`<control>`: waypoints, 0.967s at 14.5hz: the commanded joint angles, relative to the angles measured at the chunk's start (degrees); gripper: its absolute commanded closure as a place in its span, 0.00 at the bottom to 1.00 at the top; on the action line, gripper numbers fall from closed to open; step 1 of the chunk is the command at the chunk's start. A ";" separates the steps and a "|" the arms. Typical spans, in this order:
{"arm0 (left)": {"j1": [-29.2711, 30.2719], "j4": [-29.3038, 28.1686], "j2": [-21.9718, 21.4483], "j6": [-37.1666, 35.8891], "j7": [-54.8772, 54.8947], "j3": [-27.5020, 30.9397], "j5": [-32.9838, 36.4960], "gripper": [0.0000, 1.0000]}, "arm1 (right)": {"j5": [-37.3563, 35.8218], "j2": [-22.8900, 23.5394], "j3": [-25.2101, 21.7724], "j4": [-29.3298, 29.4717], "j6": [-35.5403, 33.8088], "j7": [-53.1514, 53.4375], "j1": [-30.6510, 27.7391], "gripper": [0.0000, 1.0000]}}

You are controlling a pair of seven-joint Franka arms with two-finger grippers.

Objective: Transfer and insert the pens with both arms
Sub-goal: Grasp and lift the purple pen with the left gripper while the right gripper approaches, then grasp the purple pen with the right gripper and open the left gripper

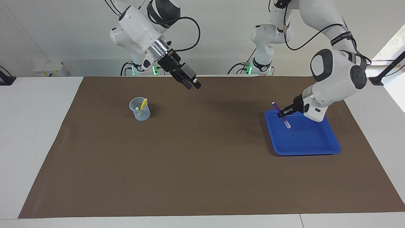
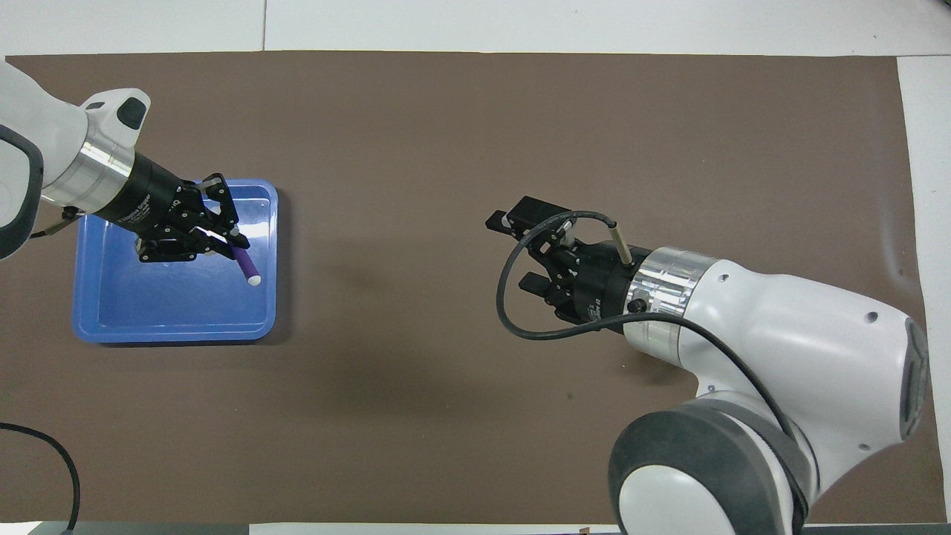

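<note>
We see left gripper (image 1: 282, 113) fingers pinching slim purple marker pen (image 1: 281, 114) mid-shaft over blue plastic tray (image 1: 316, 139) | right gripper (image 1: 193, 85) waits aloft, fingers spread

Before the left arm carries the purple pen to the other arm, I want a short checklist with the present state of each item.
1. Left claw shut on the purple pen: ok.
2. Pen lifted off the blue tray: ok; its pale end is well clear of the tray.
3. Right claw open, holding nothing, raised over the brown mat: ok.
4. Mat between the two claws free of things: ok.
5. Cup upright with the yellow pen inside: ok.
</note>
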 commanded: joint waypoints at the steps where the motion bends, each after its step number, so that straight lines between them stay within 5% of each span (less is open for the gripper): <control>1: -4.87 -3.87 -6.31 -0.09 -15.30 0.28 -4.47 1.00 | 1.40 -0.16 3.00 0.36 1.29 3.47 -0.22 0.00; 6: -12.26 -15.20 -13.97 10.35 -33.00 0.28 -15.55 1.00 | 1.14 -0.16 7.48 0.28 5.69 4.19 -0.14 0.00; 14: -12.54 -19.52 -15.82 16.43 -34.26 0.19 -26.02 1.00 | -0.18 -0.60 9.34 -0.16 2.97 -0.19 -0.31 0.05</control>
